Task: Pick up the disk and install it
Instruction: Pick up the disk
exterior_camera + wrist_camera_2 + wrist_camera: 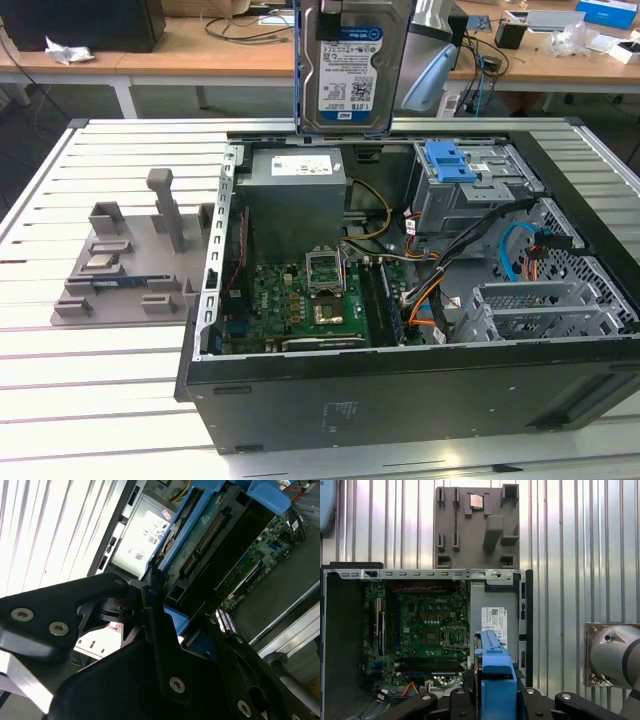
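Claw clamped on the disk at its blue carrier frame | disk hung upright above the open computer case, over the power supply | judged dense, rigid and shock-sensitive, with slick metal faces; the frame sides gave the surest hold

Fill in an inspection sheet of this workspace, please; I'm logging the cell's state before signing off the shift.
Surface: white slatted metal table, carrying an open black computer case.
Job's things: silver rectangular disk in a blue plastic carrier frame, held upright above the case, not installed.
Clutter: grey plastic fixture tray beside the case, on the exterior view's left.
Grippers: black pincer shut on the disk's carrier.
Cables: orange, blue and black wires inside the case.
Surroundings: wooden benches behind.
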`<state>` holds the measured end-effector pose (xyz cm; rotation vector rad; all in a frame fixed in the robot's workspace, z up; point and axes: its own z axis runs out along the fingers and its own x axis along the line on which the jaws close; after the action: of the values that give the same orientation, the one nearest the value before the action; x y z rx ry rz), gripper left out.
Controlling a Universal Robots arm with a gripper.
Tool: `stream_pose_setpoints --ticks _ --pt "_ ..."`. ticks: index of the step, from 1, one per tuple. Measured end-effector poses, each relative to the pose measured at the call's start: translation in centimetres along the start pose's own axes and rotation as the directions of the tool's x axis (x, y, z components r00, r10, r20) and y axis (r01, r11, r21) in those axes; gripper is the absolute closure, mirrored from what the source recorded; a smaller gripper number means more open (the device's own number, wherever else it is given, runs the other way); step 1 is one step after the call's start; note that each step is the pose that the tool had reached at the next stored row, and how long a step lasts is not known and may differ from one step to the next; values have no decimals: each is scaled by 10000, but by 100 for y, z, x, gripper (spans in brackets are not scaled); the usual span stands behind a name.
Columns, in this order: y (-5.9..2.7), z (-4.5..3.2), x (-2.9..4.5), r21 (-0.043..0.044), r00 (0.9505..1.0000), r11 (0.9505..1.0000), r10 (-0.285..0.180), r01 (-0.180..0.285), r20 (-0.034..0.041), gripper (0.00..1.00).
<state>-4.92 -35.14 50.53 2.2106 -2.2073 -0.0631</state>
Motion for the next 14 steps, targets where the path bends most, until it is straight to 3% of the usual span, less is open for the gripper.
stream_pose_setpoints --ticks 10,14 --pt "-15 -1 84 0 10000 10000 -1 1 0 63" --pt "-20 -2 150 0 10000 10000 -1 1 -1 63"
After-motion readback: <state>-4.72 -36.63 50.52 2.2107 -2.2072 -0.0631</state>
